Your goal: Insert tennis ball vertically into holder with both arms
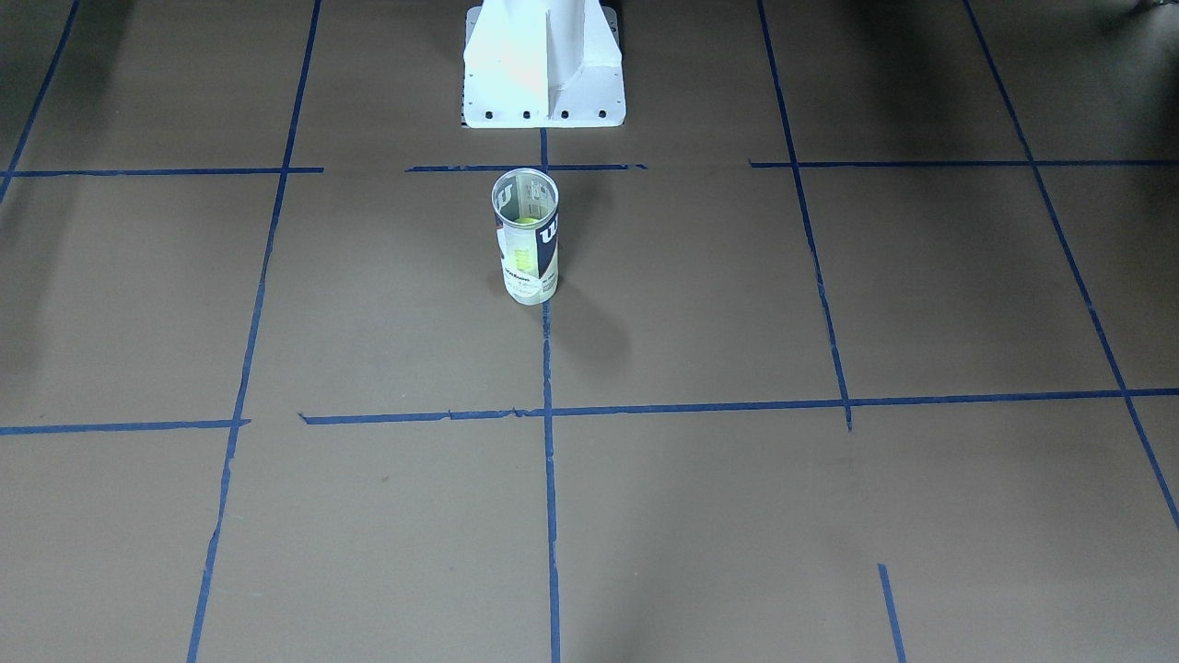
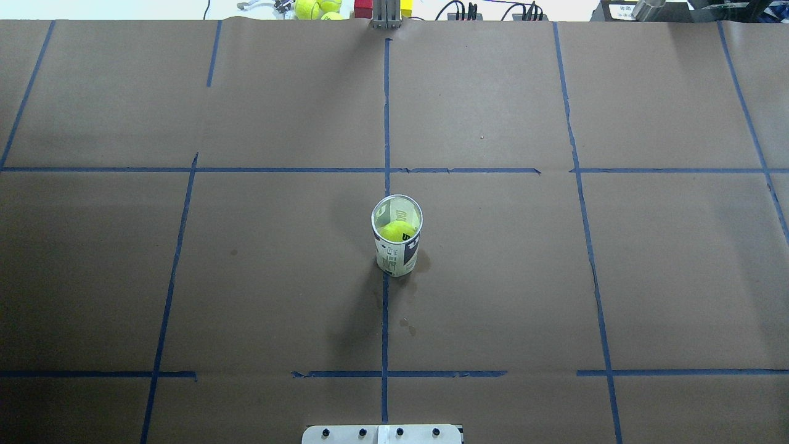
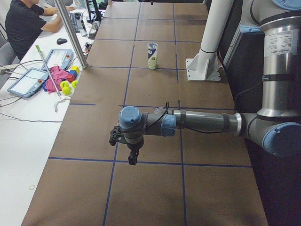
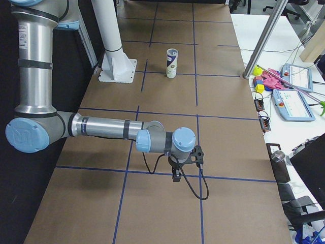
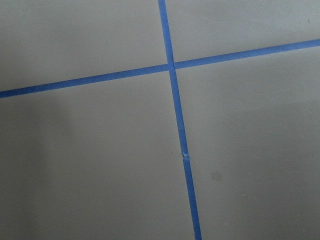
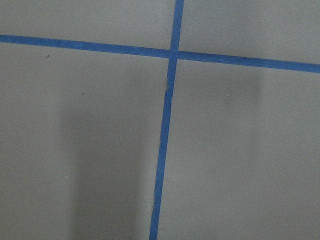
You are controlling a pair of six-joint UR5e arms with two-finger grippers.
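Note:
The holder (image 2: 397,237), a clear can with a white-and-navy label, stands upright at the table's middle on a blue tape line. It also shows in the front-facing view (image 1: 527,238) and both side views (image 3: 152,56) (image 4: 172,63). The tennis ball (image 2: 397,231) sits inside it, seen through the open top and faintly through the wall (image 1: 525,221). My left gripper (image 3: 133,157) and right gripper (image 4: 176,175) hang over the table's two ends, far from the can. I cannot tell whether either is open or shut. Both wrist views show only brown paper and blue tape.
The white pedestal base (image 1: 543,64) stands just behind the can on the robot's side (image 4: 117,68). Loose tennis balls (image 2: 314,7) and coloured blocks lie on the side table beyond the far edge. A metal pole (image 3: 70,33) stands at that edge, and an operator (image 3: 23,23) sits there.

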